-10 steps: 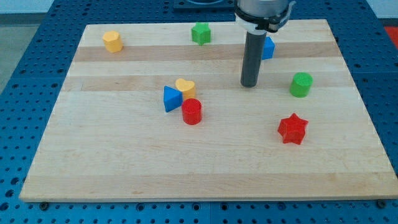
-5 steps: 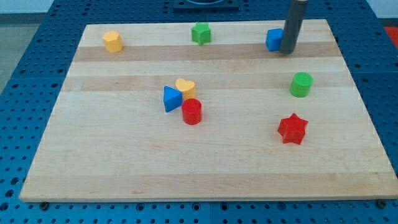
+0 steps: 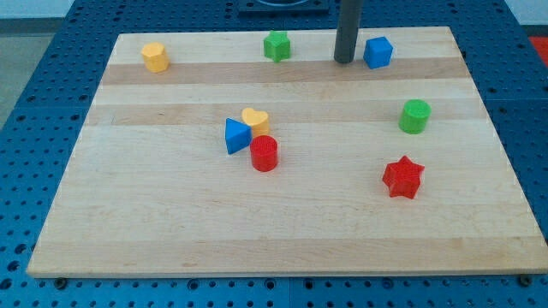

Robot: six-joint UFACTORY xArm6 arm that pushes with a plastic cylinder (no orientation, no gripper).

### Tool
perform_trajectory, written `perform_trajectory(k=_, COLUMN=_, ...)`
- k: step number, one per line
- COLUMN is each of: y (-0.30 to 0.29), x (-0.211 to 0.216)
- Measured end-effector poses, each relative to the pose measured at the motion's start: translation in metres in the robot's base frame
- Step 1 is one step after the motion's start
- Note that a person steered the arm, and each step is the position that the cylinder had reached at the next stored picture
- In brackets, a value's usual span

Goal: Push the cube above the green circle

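Item: small blue plastic cube (image 3: 378, 52), upright, near the wooden table's (image 3: 171, 214) top-right corner. My tip (image 3: 344, 60) holds nothing, standing just beside the cube's left face. Green round cylinder block (image 3: 414, 115) sits apart, toward the right edge.

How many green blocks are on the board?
2. A green star-like block sits near the view's top, left of my tip. A green cylinder sits at the view's right, below the blue cube. None seems hidden.

Dark rod (image 3: 346, 30) cut off by the view's top edge, arm above out of sight, blue pegboard base (image 3: 34, 94) cropped at all four edges, yellow heart block (image 3: 255, 119) partly overlapped by blue triangular block (image 3: 235, 136).
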State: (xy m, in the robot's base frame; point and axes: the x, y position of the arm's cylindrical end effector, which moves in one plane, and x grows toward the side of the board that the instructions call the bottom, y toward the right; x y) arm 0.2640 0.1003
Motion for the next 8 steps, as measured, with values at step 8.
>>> perform_trajectory(k=8, y=0.080, x=0.000)
